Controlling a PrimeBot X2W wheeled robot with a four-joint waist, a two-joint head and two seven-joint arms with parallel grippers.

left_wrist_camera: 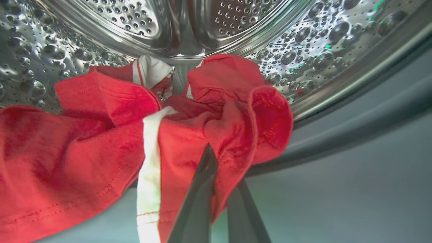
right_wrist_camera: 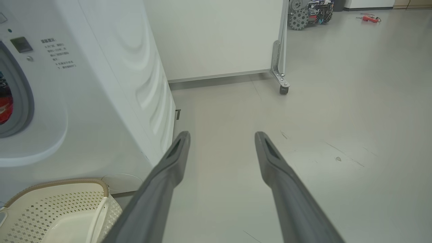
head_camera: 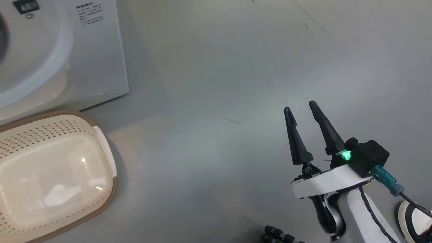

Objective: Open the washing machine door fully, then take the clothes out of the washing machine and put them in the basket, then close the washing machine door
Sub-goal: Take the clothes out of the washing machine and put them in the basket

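Inside the washing machine [head_camera: 98, 57], within its steel drum [left_wrist_camera: 141, 20], our left gripper [left_wrist_camera: 219, 168] was pinched together on a fold of the clothes [left_wrist_camera: 101, 135]. The red jersey lay bunched ahead of the fingers, its bulk trailing to that view's left across the drum's lip. Our right gripper [head_camera: 299, 105] hung spread and empty over the floor [head_camera: 219, 84], well apart from the machine. The basket [head_camera: 57, 168] stood just beside the machine's front, so we judged the left arm nearer: draw the jersey straight back, then down.
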